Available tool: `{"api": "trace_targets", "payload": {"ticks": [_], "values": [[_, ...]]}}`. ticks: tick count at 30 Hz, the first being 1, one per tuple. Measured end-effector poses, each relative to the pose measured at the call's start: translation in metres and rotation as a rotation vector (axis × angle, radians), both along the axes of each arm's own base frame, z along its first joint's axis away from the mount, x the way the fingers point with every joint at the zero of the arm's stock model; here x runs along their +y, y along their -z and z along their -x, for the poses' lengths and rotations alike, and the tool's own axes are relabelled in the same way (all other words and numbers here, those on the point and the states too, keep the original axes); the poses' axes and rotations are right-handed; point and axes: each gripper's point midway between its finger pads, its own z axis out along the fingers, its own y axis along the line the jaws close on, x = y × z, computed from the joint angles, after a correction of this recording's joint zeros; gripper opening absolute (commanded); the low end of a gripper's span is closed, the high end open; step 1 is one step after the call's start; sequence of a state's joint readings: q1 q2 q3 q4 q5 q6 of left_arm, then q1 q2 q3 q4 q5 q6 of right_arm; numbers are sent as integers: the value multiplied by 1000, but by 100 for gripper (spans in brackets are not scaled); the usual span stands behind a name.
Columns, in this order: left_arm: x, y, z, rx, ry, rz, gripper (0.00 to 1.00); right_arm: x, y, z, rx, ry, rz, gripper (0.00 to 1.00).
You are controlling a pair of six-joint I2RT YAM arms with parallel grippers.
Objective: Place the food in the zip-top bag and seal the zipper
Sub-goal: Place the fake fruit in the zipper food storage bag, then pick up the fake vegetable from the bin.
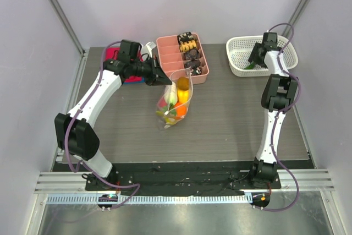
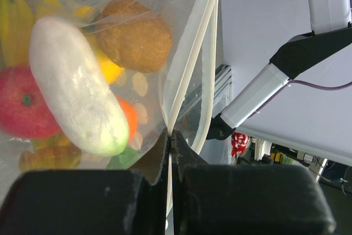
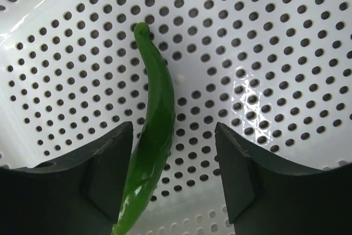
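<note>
We worked over a dark grey, wood-grained table [image 1: 236, 125] boxed in by pale walls, with metal rails along its near edge. A pink divided tray [image 1: 168, 53] and a white mesh basket [image 1: 237, 64] stood at the far side, well apart. The zip-top bag [image 1: 175, 103] was in the middle of the table, just in front of the tray. Its long axis ran near to far, with the mouth pointing away from the arm bases toward the tray and the filled bottom toward us. The left gripper [image 2: 170, 136] was clamped fully shut on the bag's mouth edge, pinching the zipper [image 2: 190, 53], whose two pale strips stood apart. Through the plastic we saw a white and green piece [image 2: 71, 86], a red apple [image 2: 22, 103] and yellow bananas [image 2: 14, 20]. The right gripper [image 3: 173, 130] hung inside the basket with its jaws wide, straddling a green chilli [image 3: 157, 114] without closing on it. The chilli lay lengthwise between the fingers, its tip pointing away from the wrist.
</note>
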State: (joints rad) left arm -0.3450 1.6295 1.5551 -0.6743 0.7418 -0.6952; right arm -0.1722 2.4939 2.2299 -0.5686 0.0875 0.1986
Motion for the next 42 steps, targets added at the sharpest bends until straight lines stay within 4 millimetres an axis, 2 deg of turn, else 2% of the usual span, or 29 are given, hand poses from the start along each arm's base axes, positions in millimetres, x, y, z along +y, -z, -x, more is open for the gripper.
{"api": "trace_targets", "payload": {"ticks": [4,5,9,10,12,13,22,25,27,29,32,34,36,39,42], "values": [[2,0,-1,0,-4,-1,0,0,8,-4,-8,14,-12,47],[2,0,-1,0,-5,-1,0,0,9,-4,-8,15,-12,40],[3,0,-2,2,-7,-1,0,1,15,-6,-5,14,-17,29],[3,0,-2,3,-8,-2,0,2,12,-8,-17,11,-23,19],[3,0,-2,3,-9,-1,0,1,6,-12,-35,3,-19,11],[4,0,-2,3,-11,-1,0,1,1,-15,-48,4,-17,3],[6,1,-4,4,-18,-1,0,-3,-31,-37,-160,-8,-5,1],[6,1,-4,4,-18,-1,0,4,-45,-42,-205,-37,-41,1],[6,0,-4,3,-18,-1,0,14,-67,-44,-253,-69,-81,1],[6,1,-4,4,-18,-2,0,27,-100,-38,-304,-106,-127,1],[6,1,-4,4,-18,-2,0,52,-174,-15,-408,-179,-185,1],[6,1,-4,4,-18,-2,0,79,-231,12,-484,-246,-211,1],[6,1,-4,5,-18,-2,0,115,-288,45,-573,-330,-229,1],[6,1,-4,9,-19,-1,0,189,-355,109,-682,-482,-255,1],[6,0,-4,13,-22,3,0,270,-388,181,-745,-659,-320,1]]}}
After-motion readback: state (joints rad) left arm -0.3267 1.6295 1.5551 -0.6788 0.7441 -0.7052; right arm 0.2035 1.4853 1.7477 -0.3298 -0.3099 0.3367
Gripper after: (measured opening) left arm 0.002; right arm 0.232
